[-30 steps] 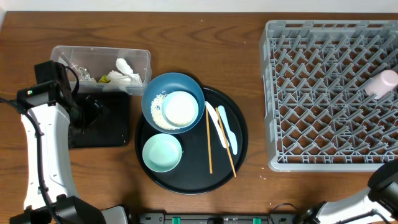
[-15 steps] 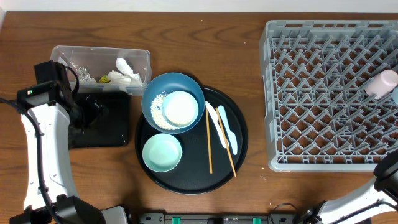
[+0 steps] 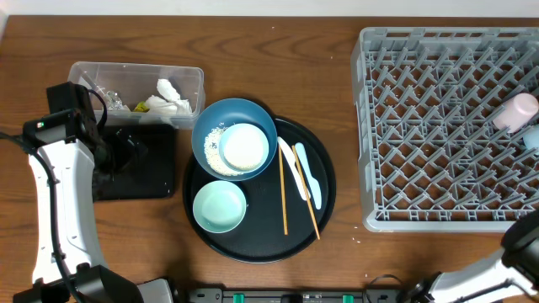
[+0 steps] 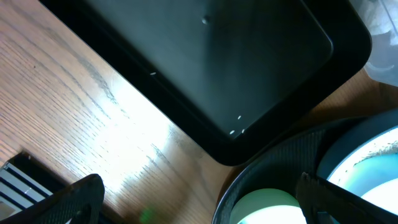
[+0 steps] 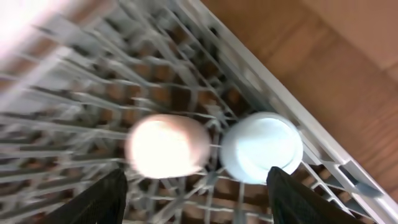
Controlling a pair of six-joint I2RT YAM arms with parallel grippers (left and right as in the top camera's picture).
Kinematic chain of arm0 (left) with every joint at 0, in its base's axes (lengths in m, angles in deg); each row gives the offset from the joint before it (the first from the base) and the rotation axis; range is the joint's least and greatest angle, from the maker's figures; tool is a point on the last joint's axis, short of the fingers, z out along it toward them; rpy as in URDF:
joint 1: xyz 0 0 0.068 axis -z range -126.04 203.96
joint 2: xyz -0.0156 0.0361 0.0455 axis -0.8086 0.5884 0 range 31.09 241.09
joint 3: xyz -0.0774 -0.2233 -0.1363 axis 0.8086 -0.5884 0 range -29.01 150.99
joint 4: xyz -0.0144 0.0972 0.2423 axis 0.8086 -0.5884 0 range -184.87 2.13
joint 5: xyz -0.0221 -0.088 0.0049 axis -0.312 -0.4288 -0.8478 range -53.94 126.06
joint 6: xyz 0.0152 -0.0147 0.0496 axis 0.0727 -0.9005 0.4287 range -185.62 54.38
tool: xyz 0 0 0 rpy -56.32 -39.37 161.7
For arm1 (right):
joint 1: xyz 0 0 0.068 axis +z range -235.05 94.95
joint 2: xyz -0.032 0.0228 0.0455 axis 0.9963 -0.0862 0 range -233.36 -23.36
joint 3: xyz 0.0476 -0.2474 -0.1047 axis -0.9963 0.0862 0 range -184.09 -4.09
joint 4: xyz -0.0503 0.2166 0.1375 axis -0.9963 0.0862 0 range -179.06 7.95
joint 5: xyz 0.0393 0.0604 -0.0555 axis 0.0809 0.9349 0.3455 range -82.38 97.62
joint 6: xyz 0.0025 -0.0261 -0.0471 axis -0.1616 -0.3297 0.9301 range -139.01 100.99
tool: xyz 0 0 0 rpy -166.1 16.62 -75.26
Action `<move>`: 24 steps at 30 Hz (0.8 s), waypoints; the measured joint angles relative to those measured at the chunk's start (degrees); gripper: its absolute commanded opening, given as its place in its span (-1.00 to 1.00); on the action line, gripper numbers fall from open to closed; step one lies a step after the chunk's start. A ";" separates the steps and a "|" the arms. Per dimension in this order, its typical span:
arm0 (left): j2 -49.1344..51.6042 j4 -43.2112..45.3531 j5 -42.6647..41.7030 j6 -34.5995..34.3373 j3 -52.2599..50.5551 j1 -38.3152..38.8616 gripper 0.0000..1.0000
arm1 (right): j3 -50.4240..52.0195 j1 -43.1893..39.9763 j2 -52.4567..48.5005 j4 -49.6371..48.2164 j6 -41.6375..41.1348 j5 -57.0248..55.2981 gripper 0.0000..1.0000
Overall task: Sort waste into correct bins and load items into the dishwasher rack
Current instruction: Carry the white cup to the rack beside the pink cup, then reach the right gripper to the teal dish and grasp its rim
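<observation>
Nearest me, the round black tray (image 3: pixel 253 252) carries a small teal bowl (image 3: pixel 219 206) at its seven o'clock. The chopsticks (image 3: pixel 284 194) and two knives (image 3: pixel 305 172) lie at three, and the large blue bowl (image 3: pixel 206 126) sits at eleven with a white bowl (image 3: pixel 244 147) and rice grains (image 3: pixel 215 151) inside.

Out at nine o'clock, the left gripper (image 4: pixel 199 183) hangs over the shallow black tray (image 3: pixel 152 181), fingers wide apart and empty. Beyond it, the clear tub (image 3: pixel 189 80) holds tissues (image 3: pixel 168 93).

Off at three o'clock, the right gripper (image 5: pixel 196 186) hovers above the rack (image 3: pixel 438 50), jaws apart and empty, over a pink cup (image 5: pixel 168 145) and a white cup (image 5: pixel 261 147) side by side.
</observation>
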 measured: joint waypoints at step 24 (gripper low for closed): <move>0.00 0.02 0.02 0.00 -0.02 0.00 1.00 | -0.11 46.36 13.03 28.35 12.48 13.94 0.47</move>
